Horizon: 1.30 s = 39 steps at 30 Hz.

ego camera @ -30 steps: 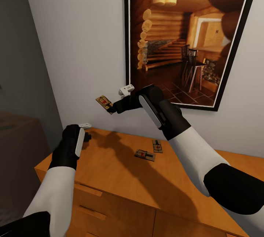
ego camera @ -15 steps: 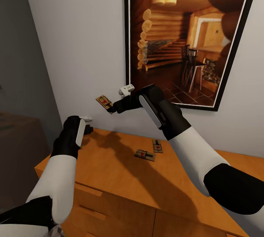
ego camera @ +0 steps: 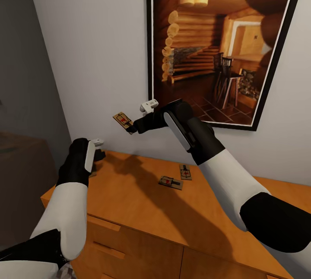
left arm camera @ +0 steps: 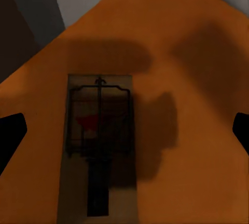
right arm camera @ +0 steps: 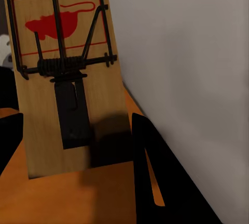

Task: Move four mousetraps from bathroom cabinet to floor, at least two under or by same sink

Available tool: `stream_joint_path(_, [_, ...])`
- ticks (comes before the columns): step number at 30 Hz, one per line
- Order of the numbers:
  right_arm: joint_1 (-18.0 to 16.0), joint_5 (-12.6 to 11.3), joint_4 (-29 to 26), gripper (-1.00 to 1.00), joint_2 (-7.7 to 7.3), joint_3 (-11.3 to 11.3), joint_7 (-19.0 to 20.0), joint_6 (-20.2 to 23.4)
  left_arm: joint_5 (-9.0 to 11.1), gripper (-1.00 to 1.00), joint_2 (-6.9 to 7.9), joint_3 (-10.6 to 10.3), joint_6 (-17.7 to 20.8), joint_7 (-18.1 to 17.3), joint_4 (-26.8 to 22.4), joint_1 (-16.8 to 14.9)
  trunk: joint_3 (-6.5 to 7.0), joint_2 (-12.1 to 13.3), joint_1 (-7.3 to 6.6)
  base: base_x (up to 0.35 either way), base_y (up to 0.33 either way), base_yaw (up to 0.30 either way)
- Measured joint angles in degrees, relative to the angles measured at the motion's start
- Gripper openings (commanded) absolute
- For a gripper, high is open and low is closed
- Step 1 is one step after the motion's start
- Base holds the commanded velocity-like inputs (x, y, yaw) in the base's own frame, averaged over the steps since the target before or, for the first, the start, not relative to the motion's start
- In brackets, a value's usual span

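A: While the left gripper [ego camera: 97,154] hangs over the cabinet [ego camera: 129,201] at its left corner, a mousetrap [left arm camera: 98,141] is seen lying flat right beneath it, fingers spread wide on either side, nothing pinched yet. It looks lined up for a straight drop onto the board.

B: And to the right, a second mousetrap [ego camera: 123,121] is held high by the right gripper [ego camera: 131,127], pinched at one end, raised off the wood, presumably to be carried off.

A: Two more mousetraps [ego camera: 170,182] are left further right on the top, close together. The wall [ego camera: 95,54] and a framed picture [ego camera: 216,45] are close behind; room there is judged tight.
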Motion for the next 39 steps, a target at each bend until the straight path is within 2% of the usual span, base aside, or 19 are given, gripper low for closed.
stream_joint_path(5, [0.0,0.0,0.0,-1.0,0.0,0.0,0.0,0.0,0.0,1.0,0.12,0.3,0.1,0.1,0.7,0.0,0.0,0.0,0.0,0.0,0.0,0.0])
stream_joint_path(11, [0.0,-0.1,0.0,-1.0,0.0,0.0,0.0,0.0,-0.1,1.0,0.03,3.0,0.1,0.2,1.3,0.0,0.0,0.0,0.0,0.0,0.0,0.0])
stream_joint_path(16, [0.0,-0.1,0.0,-1.0,0.0,0.0,0.0,0.0,-0.7,1.0,-0.06,4.5,0.1,0.2,1.3,0.0,0.0,0.0,0.0,0.0,0.0,0.0])
stream_joint_path(26, [0.0,-0.1,0.0,-1.0,0.0,0.0,0.0,0.0,-2.8,1.0,-0.08,5.0,0.1,0.4,1.3,0.0,0.0,0.0,0.0,0.0,0.0,0.0])
stream_joint_path(39, [0.0,0.0,0.0,-1.0,0.0,0.0,0.0,0.0,-3.4,1.0,-0.08,5.0,0.1,0.4,0.7,0.0,0.0,0.0,0.01,-0.098,-0.025,0.0])
